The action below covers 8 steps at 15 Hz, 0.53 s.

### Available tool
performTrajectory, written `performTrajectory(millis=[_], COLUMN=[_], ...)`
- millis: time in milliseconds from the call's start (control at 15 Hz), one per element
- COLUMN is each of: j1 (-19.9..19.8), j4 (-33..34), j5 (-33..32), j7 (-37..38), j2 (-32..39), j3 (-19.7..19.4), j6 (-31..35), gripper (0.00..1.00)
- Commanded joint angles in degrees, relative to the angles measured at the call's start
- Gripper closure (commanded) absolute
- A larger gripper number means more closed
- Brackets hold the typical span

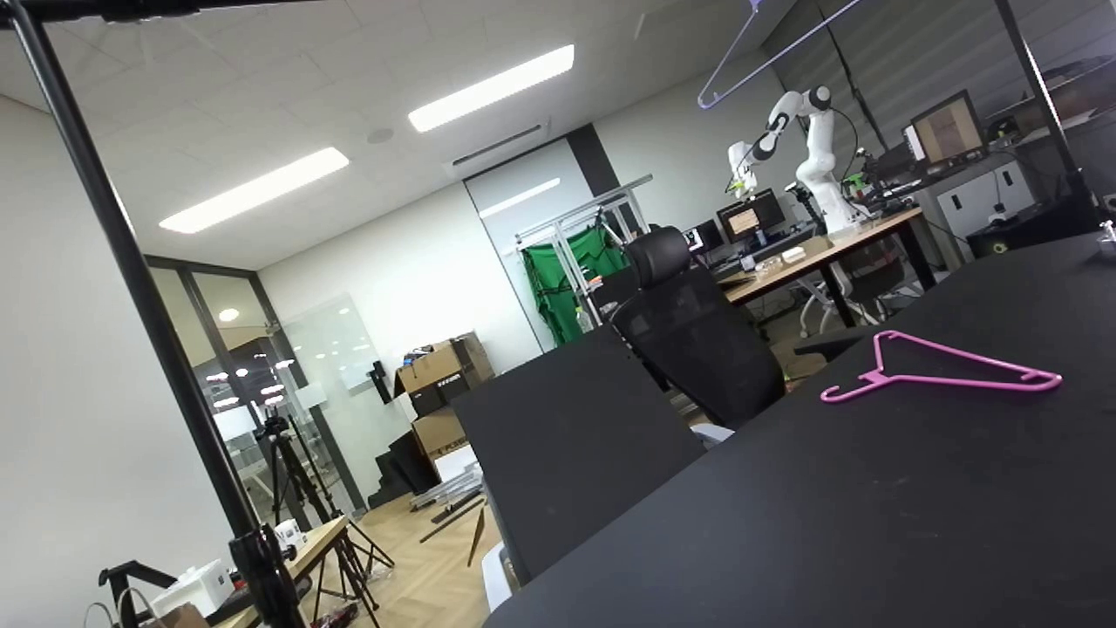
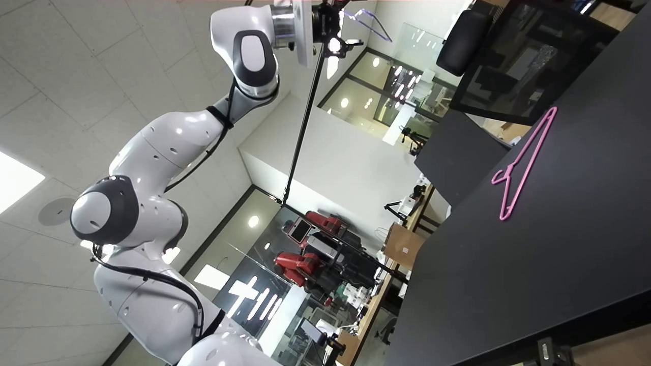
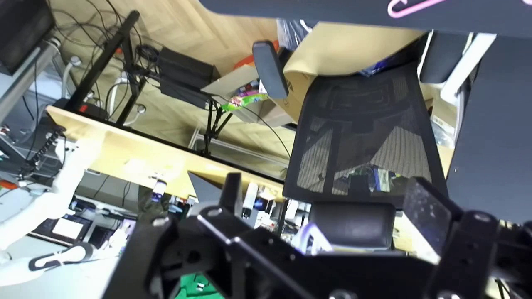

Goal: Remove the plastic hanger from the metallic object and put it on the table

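The lavender plastic hanger point(image 1: 776, 59) hangs high above the table at the top edge of an exterior view, its hook cut off. In an exterior view the hanger point(image 2: 374, 30) is just beyond my gripper point(image 2: 348, 25), high up. In the wrist view my gripper point(image 3: 328, 199) has its fingers wide apart, and part of the lavender hanger point(image 3: 319, 236) shows behind the gripper body, low between the fingers. I cannot tell whether they touch. What the hook hangs on is hidden. The black table point(image 1: 785, 523) is far below; it also shows in an exterior view point(image 2: 508, 284).
A magenta-pink hanger point(image 1: 968, 382) lies on the table. Black poles point(image 1: 131, 235) of a stand rise around the workspace; one pole point(image 2: 304, 127) passes behind my gripper. A black mesh chair point(image 3: 365, 133) stands at the table's edge.
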Motion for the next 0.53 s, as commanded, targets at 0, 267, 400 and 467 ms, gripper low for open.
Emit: performTrajectory(millis=[0, 267, 400, 467], j1=[-2.63, -5.33, -5.58, -6.22], j4=[12.62, 24.98, 30.86, 33.74], j5=[8.74, 13.64, 15.44, 15.67], j7=[-3.10, -5.74, -7.49, -7.82], j2=[6.76, 13.73, 17.66, 19.58], j3=[3.85, 8.74, 9.81, 10.91], j6=[0.30, 3.98, 5.05, 4.68], gripper=[0.00, 0.00, 0.00, 0.00])
